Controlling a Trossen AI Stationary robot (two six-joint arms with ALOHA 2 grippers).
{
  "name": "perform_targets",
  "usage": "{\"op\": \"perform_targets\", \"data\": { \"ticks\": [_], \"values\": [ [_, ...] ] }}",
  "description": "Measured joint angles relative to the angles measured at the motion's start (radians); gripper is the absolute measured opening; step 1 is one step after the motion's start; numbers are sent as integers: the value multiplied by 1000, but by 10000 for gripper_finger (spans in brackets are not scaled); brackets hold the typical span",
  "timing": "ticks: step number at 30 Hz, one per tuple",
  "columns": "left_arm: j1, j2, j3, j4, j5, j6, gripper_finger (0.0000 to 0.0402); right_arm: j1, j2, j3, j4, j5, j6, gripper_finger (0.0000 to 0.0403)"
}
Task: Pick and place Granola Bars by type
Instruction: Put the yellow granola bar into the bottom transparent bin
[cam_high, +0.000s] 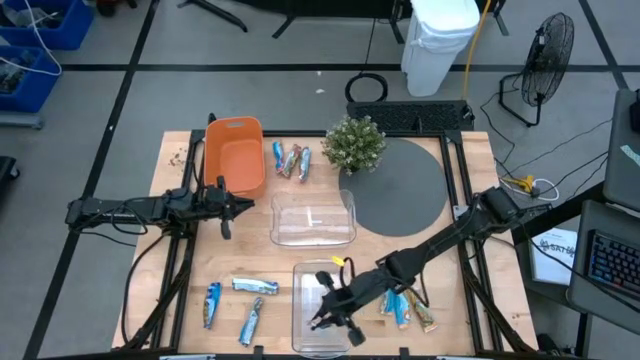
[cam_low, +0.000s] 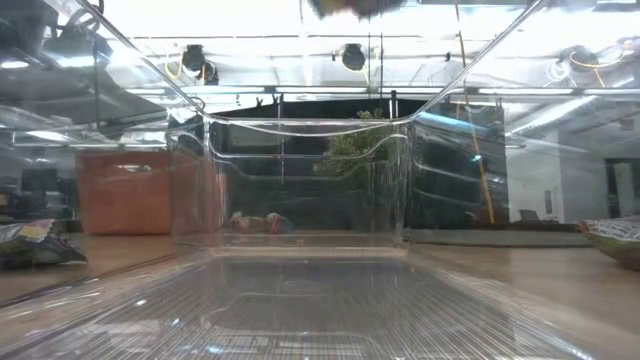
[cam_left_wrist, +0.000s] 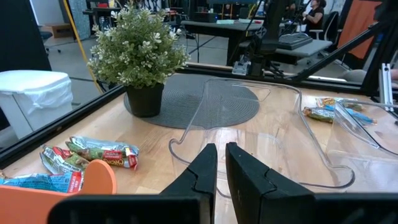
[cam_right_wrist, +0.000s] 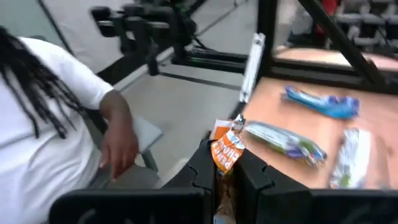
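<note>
My right gripper (cam_high: 326, 316) hangs over the near clear bin (cam_high: 305, 335), shut on an orange-wrapped granola bar (cam_right_wrist: 225, 152). Three blue-and-silver bars (cam_high: 250, 288) lie on the table left of that bin. More bars (cam_high: 405, 308) lie to its right, and others (cam_high: 290, 160) beside the orange bin (cam_high: 235, 155). A second clear bin (cam_high: 315, 220) stands at mid-table. My left gripper (cam_high: 227, 213) waits shut at the table's left, touching nothing; its fingers (cam_left_wrist: 221, 155) point at the mid-table bin. My right gripper pinches the orange-wrapped bar between its two fingers. The wrapper's crimped end (cam_right_wrist: 229, 144) sticks out past the fingertips. The fingers reach nearly level, slanting toward the table's near left. The bar is lifted clear, above the near clear bin.
A potted plant (cam_high: 355, 145) stands on a round grey mat (cam_high: 405, 190) at the far right. A person in a white shirt (cam_right_wrist: 43, 124) sits beyond the table's near edge. Three bars lie between the near clear bin and the left edge.
</note>
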Motion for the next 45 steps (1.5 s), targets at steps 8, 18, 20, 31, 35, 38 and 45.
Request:
{"op": "perform_targets", "data": {
  "ticks": [8,18,20,31,35,38,45],
  "values": [
    [0,0,0,0,0,0,37,-47,37,0,-4,116,85,15],
    [0,0,0,0,0,0,37,-62,46,-12,-91,327,106,15],
    [0,0,0,0,0,0,37,-62,45,-12,-120,330,131,15],
    [0,0,0,0,0,0,37,-45,45,-13,-259,330,209,16],
    [0,0,0,0,0,0,37,-49,45,-13,-328,332,238,16],
    [0,0,0,0,0,0,37,-51,45,-13,-329,333,242,16],
    [0,0,0,0,0,0,37,-59,45,-13,-330,333,230,17]
  ]
}}
